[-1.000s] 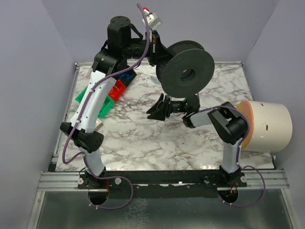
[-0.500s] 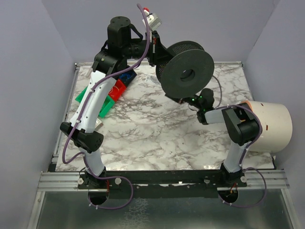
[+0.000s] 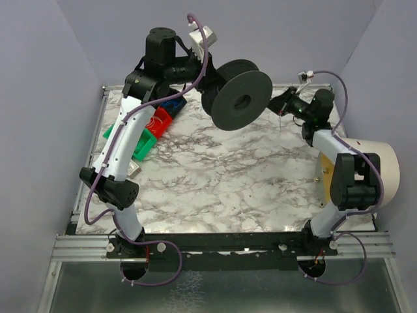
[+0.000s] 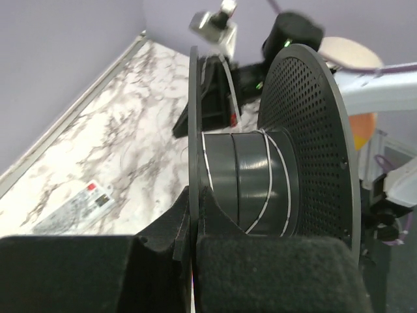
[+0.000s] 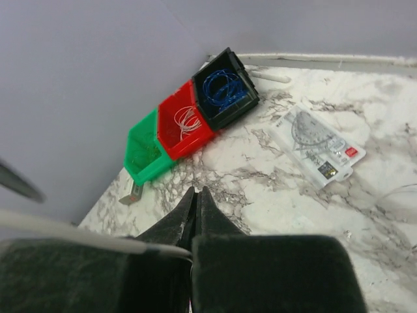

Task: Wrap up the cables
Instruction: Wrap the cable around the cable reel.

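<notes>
Both arms reached far from their near bases. The left gripper (image 4: pixel 193 195) clamped a flange of the spool (image 3: pixel 238 101), aloft over the far table (image 3: pixel 215 176); the cables (image 4: pixel 204 166) circled its hub. The right gripper (image 3: pixel 277 104) was closed, whether on a cable unclear.

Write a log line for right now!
left claw: shut on spool flange | right claw: shut on white cable | spool: above table
</notes>
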`<action>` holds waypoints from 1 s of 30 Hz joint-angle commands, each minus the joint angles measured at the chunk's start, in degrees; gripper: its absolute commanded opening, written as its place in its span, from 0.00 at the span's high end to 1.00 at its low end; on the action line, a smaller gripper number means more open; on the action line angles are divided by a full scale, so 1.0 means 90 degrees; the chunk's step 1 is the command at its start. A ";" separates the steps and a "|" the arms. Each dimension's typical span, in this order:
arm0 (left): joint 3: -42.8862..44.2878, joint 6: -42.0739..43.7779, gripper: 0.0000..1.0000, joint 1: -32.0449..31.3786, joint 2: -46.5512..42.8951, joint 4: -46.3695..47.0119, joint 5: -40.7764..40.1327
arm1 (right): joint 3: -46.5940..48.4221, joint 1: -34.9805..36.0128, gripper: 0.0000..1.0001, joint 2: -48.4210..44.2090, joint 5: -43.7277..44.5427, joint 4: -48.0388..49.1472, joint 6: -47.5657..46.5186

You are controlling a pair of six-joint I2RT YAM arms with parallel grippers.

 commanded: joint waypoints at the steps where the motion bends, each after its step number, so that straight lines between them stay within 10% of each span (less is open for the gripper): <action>1: -0.0329 0.1125 1.00 0.0003 -0.0622 -0.0318 -0.0939 | 0.1043 -0.0315 1.00 -0.0343 -0.1657 -0.2578 -0.1497; 12: -0.1714 0.2154 1.00 -0.0493 -0.1128 0.0151 -0.3496 | 0.2566 -0.0352 1.00 -0.1258 -0.2902 -0.5749 -0.2837; 22: -0.1970 0.1876 1.00 -0.0716 -0.0892 0.0650 -0.4653 | 0.1269 -0.0003 1.00 -0.1580 -0.4056 0.1073 0.3361; 30: -0.2128 0.1607 1.00 -0.1014 -0.0618 0.0918 -0.5668 | 0.1730 0.1216 1.00 -0.1030 -0.3468 0.2311 0.4445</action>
